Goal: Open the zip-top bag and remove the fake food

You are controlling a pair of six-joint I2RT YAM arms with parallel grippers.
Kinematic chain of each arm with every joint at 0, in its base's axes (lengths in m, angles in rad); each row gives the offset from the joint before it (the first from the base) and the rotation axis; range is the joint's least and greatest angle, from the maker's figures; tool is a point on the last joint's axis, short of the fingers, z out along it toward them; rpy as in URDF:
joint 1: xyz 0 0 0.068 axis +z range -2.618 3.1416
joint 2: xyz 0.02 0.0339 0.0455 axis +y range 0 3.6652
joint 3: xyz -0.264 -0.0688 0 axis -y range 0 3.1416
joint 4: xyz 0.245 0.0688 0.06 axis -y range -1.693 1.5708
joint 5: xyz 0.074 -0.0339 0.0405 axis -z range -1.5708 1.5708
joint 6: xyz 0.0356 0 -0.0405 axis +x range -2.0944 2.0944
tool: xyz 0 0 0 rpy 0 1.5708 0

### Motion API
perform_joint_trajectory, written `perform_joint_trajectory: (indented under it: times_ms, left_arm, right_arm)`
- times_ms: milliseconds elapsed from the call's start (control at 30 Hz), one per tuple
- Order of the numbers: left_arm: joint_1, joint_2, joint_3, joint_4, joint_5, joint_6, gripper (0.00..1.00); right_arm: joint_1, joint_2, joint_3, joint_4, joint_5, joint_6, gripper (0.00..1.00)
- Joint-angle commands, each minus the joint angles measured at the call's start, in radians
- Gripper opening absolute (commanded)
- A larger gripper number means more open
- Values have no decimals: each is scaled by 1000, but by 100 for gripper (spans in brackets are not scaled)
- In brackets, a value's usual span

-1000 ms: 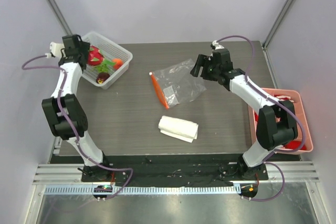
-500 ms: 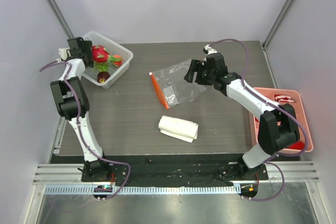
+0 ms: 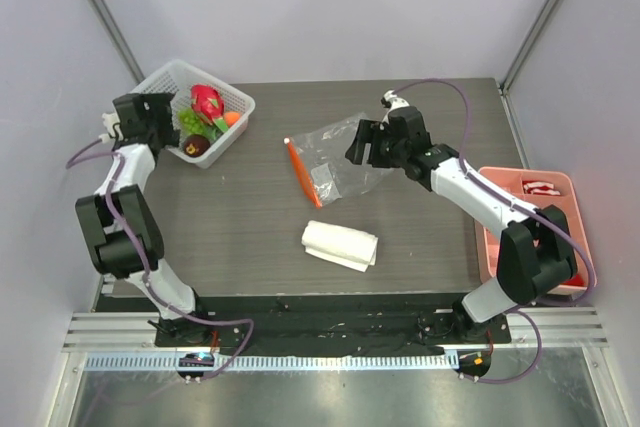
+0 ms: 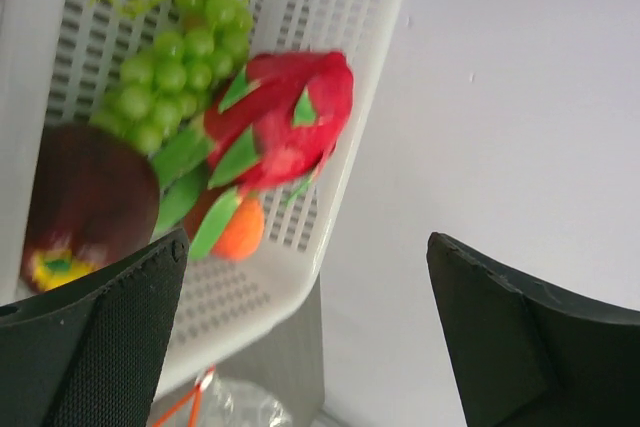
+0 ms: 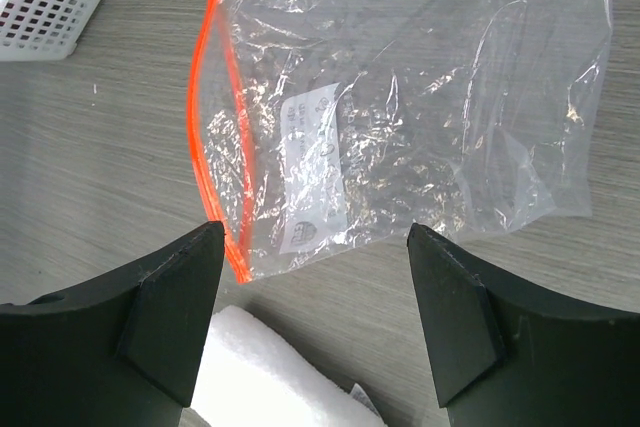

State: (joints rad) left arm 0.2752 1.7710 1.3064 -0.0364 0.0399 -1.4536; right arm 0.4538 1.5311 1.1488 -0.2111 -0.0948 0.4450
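Observation:
The zip-top bag (image 3: 340, 159) lies flat on the table, clear and crinkly, with its orange zipper strip (image 3: 303, 175) on the left and its two tracks apart in the right wrist view (image 5: 215, 137). I see no food inside it. The dragon fruit (image 3: 207, 102), grapes (image 3: 190, 123), small orange (image 3: 231, 118) and dark purple fruit (image 3: 196, 144) lie in a white basket (image 3: 236, 129). My left gripper (image 3: 142, 121) is open and empty at the basket's left side. My right gripper (image 3: 365, 144) is open and empty, hovering over the bag's right part.
A folded white cloth (image 3: 340, 244) lies in front of the bag and also shows in the right wrist view (image 5: 270, 377). A pink divided tray (image 3: 583, 247) stands at the right table edge. The basket sits at the back left corner.
My left gripper has stayed at the basket's left side, and the dragon fruit now lies in the basket. My right gripper has moved left over the bag.

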Motion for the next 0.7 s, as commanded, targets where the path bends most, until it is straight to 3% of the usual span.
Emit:
perform_joint_trajectory:
  times_ms: [0, 200, 233, 433, 667]
  left_arm:
    - [-66, -189, -166, 41, 141, 65, 100]
    - [-266, -546, -448, -8, 111, 241, 100]
    - [-375, -638, -491, -5, 94, 266, 100]
    - [-699, -959, -680, 2, 55, 527, 100]
    - [-824, -1224, -918, 167, 146, 542, 100]
  right_arm:
    - [16, -84, -26, 24, 12, 23, 80]
    - [17, -166, -103, 7, -2, 89, 82]
    - [17, -179, -118, 0, 3, 93, 84]
    - [17, -392, -319, 3, 125, 162, 100]
    - [17, -650, -506, 63, 173, 198, 100]
